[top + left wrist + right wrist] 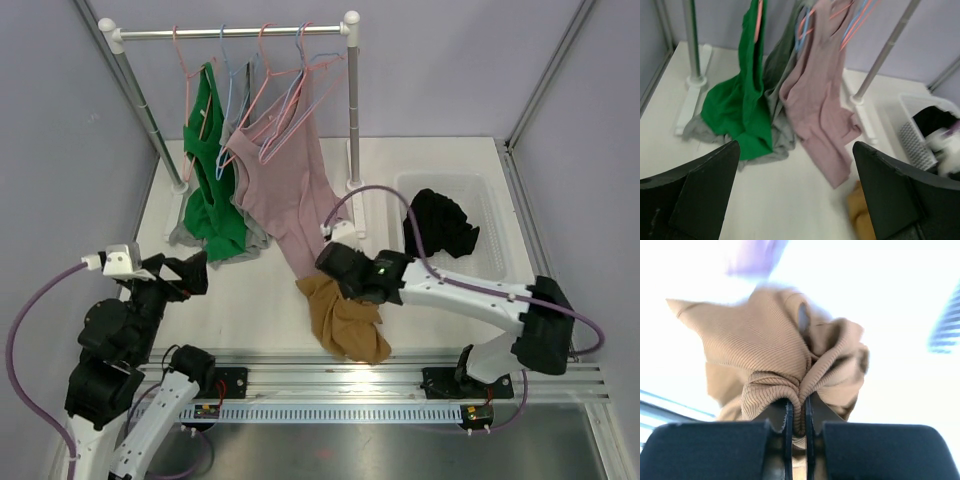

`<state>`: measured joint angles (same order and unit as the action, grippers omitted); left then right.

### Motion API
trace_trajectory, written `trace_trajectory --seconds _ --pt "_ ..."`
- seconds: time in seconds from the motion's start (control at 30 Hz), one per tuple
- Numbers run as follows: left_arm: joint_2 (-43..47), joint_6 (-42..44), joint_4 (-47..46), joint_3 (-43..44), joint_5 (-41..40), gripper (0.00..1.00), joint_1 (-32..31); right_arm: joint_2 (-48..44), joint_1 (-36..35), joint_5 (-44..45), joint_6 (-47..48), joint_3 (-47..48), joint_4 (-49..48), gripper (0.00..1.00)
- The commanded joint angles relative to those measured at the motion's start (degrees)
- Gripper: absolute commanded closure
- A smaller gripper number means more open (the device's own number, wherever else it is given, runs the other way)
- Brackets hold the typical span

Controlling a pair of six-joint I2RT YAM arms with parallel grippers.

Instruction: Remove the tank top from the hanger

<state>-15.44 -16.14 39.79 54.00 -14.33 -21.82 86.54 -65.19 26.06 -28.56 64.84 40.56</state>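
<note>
My right gripper (796, 412) is clamped on the tan tank top (345, 322), lower centre of the top view, apparently off its hanger, not yet binned. My left gripper (795, 160) is spread wide, idle.

No text, brand, number or sign can be read in any view. A small coloured sticker (207, 410) is seen on the rail (340, 375) well behind the left jaws, and a second sticker (478, 418) well behind the right jaws; their print is too small to be made out.
</note>
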Motion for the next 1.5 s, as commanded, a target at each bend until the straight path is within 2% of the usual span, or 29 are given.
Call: trace_trajectory --seconds 0.0,0.13,0.27,0.33,0.4,0.47,0.5,0.6,0.8,0.83,0.93,1.03,1.17,1.2,1.3,1.4,1.43,1.47 --pt "4.79 1.55 -4.35 -6.52 -7.38 0.01 0.11 -9.19 4.88 10.41 1.57 9.22 6.19 1.0" --pt "6.91 0.5 -4.37 -7.41 -7.29 0.01 0.2 -14.2 12.0 11.9 7.09 18.02 9.89 1.0" --pt "5.43 0.94 -3.67 -7.16 -8.69 0.01 0.29 -14.3 19.37 15.76 13.16 29.61 12.44 1.0" --pt "4.98 0.85 -3.58 -7.33 -8.7 0.01 0.38 -12.81 23.59 17.87 16.33 31.57 12.09 1.0" --pt "4.37 0.76 -3.58 -7.33 -8.26 0.01 0.47 -12.01 31.21 14.29 18.09 32.54 11.04 1.0" --pt "4.37 0.76 -3.75 -7.33 -8.17 0.01 0.9 -11.14 35.02 13.76 18.53 31.58 8.5 1.0" --pt "4.37 0.76 -3.76 -7.5 -8.09 0.01 0.99 -10.96 39.74 12.88 18.36 29.84 7.62 1.0" --pt "4.54 0.76 -3.76 -7.5 -7.82 0.01 1.34 -8.42 46.27 5.51 17.05 24.04 4.63 1.0" --pt "5.16 -1.16 -3.32 -7.5 -10.8 0.01 1.96 3.09 51.03 -7.86 12.22 11.02 -1.09 1.0" --pt "4.98 -1.96 -2.88 -7.07 -11.77 0.01 2.05 7.02 52.6 -12.05 11.95 10.14 -1.88 1.0" --pt "4.9 -2.4 -2.7 -6.98 -11.61 0.01 2.14 16.86 56.03 -16.65 10.72 11.18 1.0 1.0" --pt "4.63 -2.14 -2.53 -6.63 -10.99 0.01 2.14 20.51 57.97 -16.14 9.22 11.98 2.69 0.96" --pt "4.28 -1.61 -2.0 -5.84 -10.02 0.01 2.14 16.21 59.56 -17.97 8.34 11.88 2.77 0.83" --pt "4.11 -1.53 -1.82 -5.22 -9.5 0.01 2.14 14.9 59.65 -18.24 8.52 12.76 5.04 0.65" --pt "0.34 -1.53 0.63 -0.92 -8.26 0.01 2.14 11.21 59.65 -16.32 8.87 16.89 8.73 0.43" --pt "-6.16 -1.17 4.32 6.71 -5.98 0.01 2.14 8.13 59.65 -13.51 8.96 21.37 12.69 0.36" --pt "-8.01 -1.0 6.24 9.43 -4.58 0.01 2.14 7.33 59.74 -12.8 8.96 23.47 13.49 0.28" --pt "-10.11 -0.3 6.96 11.72 -3.53 0.01 2.14 6.63 59.65 -12.1 8.96 24.27 14.28 0.06"
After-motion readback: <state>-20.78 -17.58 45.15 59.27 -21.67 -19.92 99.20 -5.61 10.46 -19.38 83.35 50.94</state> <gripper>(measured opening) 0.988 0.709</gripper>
